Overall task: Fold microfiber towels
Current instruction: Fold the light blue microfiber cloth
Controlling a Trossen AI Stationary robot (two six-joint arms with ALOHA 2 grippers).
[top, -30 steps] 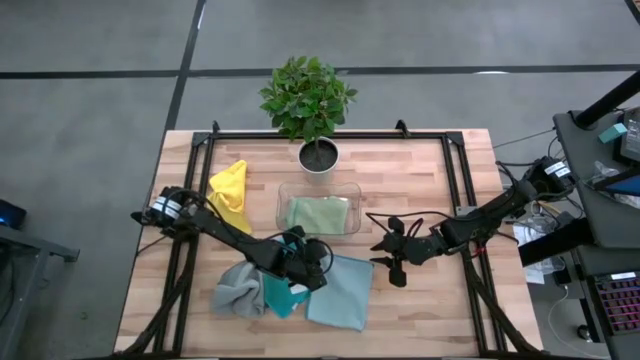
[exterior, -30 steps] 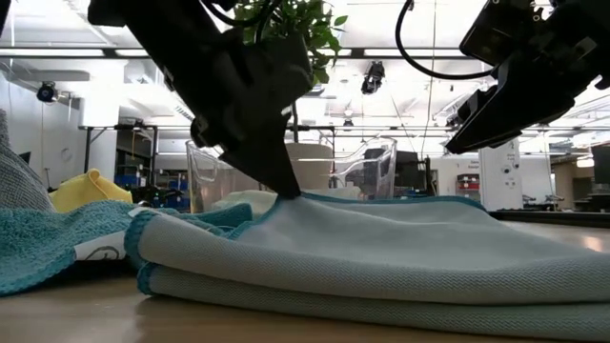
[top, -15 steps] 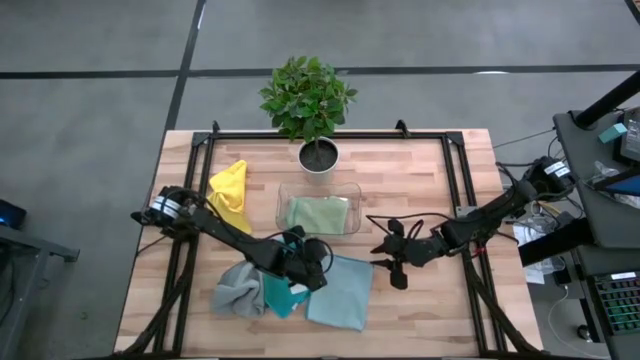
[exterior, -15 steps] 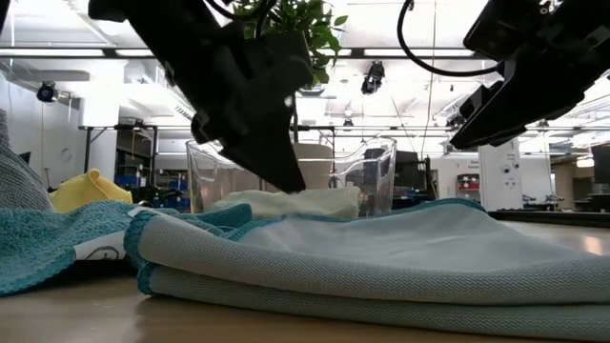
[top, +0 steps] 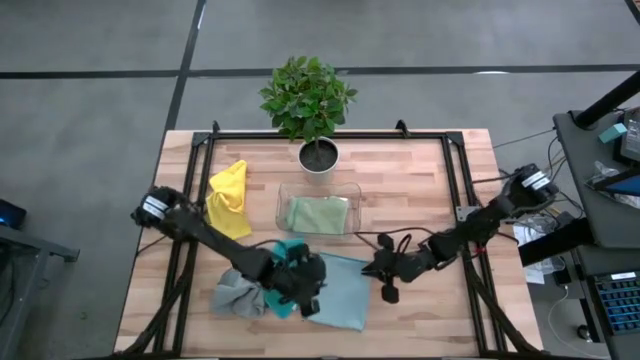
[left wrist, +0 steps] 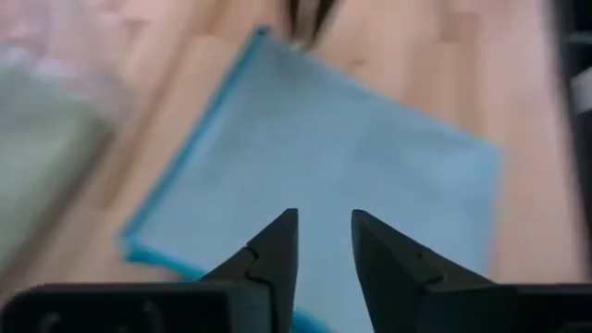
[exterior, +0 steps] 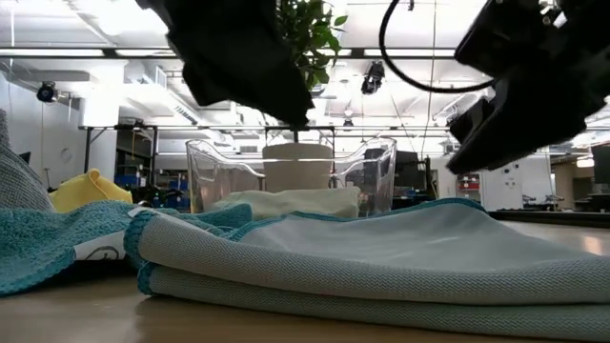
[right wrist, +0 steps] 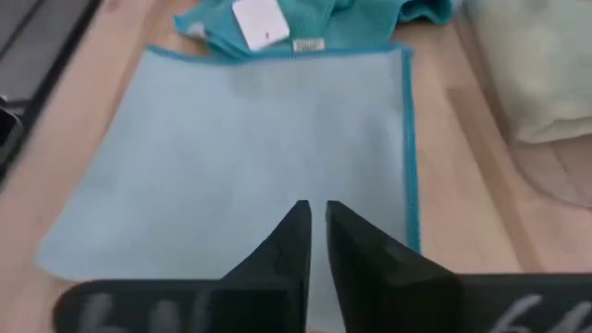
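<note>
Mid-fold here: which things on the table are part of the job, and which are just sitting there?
Job: light blue towel, teal towel, grey towel, yellow towel, sage green towel.

Lying about: clear plastic tray, potted plant.

Bright overhead light — left wrist view blurred.

This looks like a robotics lab or workshop: a wooden table (top: 400,190) on grey concrete floor (top: 90,110), strip lights (exterior: 114,52) overhead, and what seem to be equipment racks (exterior: 124,157) behind.
</note>
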